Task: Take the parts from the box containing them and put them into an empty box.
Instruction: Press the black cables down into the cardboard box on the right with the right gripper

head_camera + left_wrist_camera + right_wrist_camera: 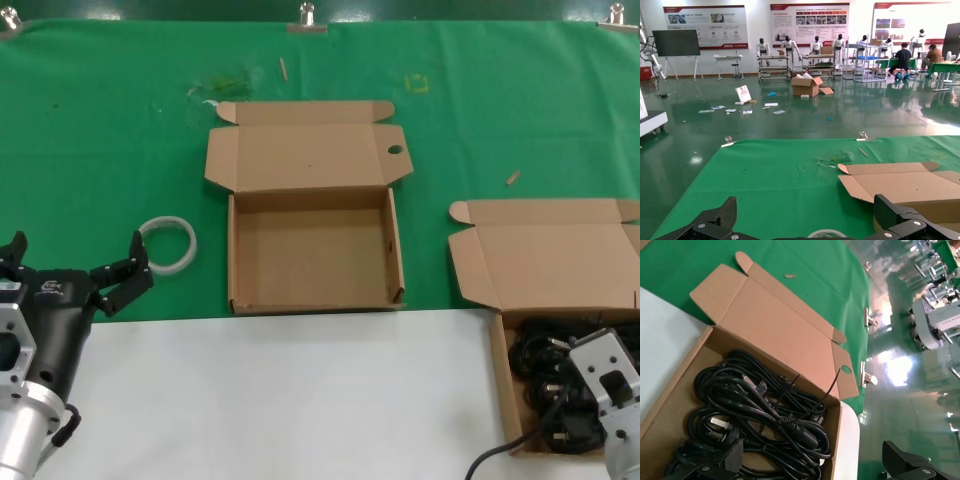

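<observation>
We are hovering our spread right gripper (810, 460) over the cables (760, 415) at lower right, left gripper (75, 270) idling released at lower left.

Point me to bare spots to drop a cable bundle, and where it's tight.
The empty box in the middle has a bare floor. The white surface in front of it, between the left gripper and the cable box, is free. It is crowded inside the cable box: black cables fill it, with the right gripper open over them.
</observation>
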Tool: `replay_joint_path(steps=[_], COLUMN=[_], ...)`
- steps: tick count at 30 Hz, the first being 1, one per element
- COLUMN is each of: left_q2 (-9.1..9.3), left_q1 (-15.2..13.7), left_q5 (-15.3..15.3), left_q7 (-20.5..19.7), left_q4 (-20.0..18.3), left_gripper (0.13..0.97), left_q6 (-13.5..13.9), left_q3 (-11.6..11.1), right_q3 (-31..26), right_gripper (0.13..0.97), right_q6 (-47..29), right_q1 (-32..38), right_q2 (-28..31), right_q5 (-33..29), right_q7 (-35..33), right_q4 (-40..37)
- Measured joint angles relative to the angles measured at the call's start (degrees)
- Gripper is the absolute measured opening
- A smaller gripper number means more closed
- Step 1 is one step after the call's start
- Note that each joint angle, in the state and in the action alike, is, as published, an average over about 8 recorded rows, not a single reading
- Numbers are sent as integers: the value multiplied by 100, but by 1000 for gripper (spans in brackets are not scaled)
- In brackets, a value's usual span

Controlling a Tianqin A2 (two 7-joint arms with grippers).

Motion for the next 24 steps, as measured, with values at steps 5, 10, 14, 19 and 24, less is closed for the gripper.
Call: replay_joint_path(steps=[5,10,14,19,24], left_q2=[0,0,0,0,0], left_q1=[0,0,0,0,0], left_q5=[0,0,0,0,0], left_q7=[0,0,0,0,0], left_q4=[0,0,0,0,0], left_gripper=[965,965,965,965,965], left_q6=[0,0,0,0,0], left_q3=[0,0,0,0,0], right_q3=[105,224,309,422,542], right_gripper=[966,966,966,966,966], right_q6=[-200,-481,-673,-909,-1109], right_q1=[95,225,329,465,583], right_q2=[0,0,0,0,0], right_q5=[70,146,224,373,501], right_q7=[-175,-311,-431,-593,-760], right_q4=[-272,-634,-910,-1261,-1536])
